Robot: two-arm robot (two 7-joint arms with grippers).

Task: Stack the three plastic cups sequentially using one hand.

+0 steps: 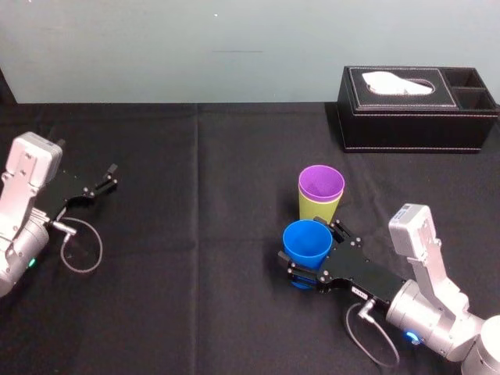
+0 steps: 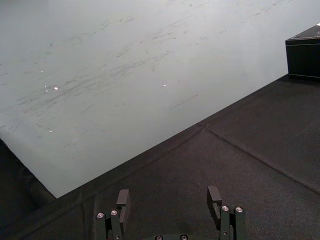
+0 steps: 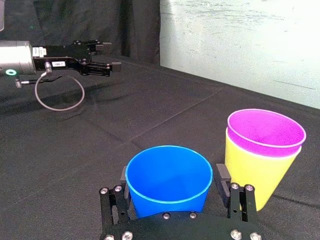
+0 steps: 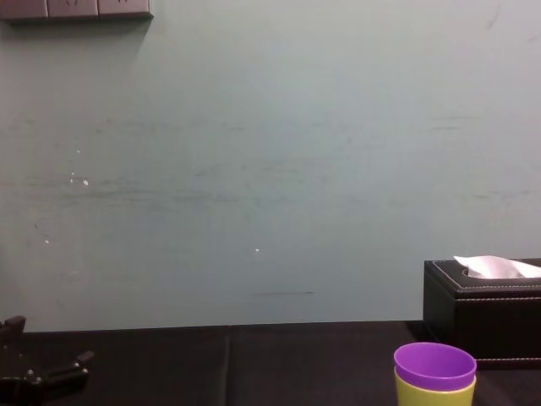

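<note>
While one purple tapered plastic cup (image 1: 321,181) sat nested in one yellow-green plastic cup (image 1: 316,209), the black two-finger right gripper (image 3: 172,182) straddled one blue plastic cup (image 1: 306,242); left gripper (image 2: 170,200) parked, fingers apart.

The purple cup (image 1: 321,181) is sitting nested upright inside the yellow-green cup (image 1: 316,211), its rim showing just above the yellow-green rim. The pair is standing on the table (image 1: 195,258), right of the middle. The blue cup (image 1: 306,239) is standing upright, mouth up, just beside the pair on the near side. The right gripper (image 1: 310,244) is straddling the blue cup below its rim, one open finger on each side.
</note>
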